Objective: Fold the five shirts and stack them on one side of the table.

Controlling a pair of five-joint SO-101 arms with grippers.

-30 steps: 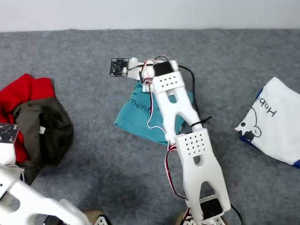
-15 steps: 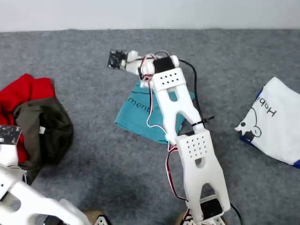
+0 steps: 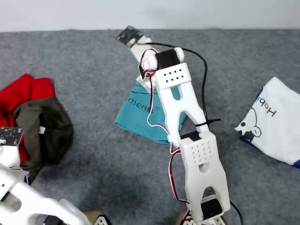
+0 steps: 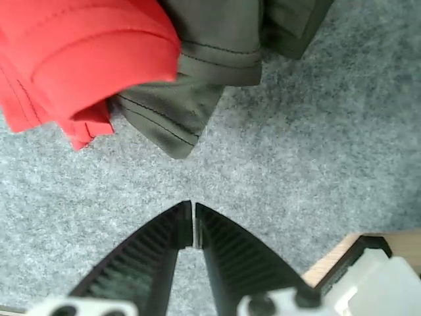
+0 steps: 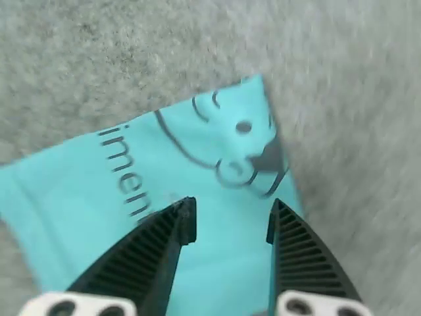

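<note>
Fingers (image 5: 168, 230) of the right gripper (image 5: 229, 214) stood spread above the folded teal shirt (image 5: 197, 164). In the high view the right arm (image 3: 185, 108) hid part of that shirt. A white shirt (image 3: 274, 122) lay well apart. The left gripper (image 4: 194, 209), pressed together, hung over grey carpet (image 4: 316, 131) near the crumpled olive shirt (image 4: 217, 59) and red shirt (image 4: 79, 52).

Open carpet (image 3: 93, 152) between red-and-olive heap (image 3: 47, 126) and teal shirt (image 3: 133, 115); right arm (image 3: 178, 103) across the shirt.
</note>
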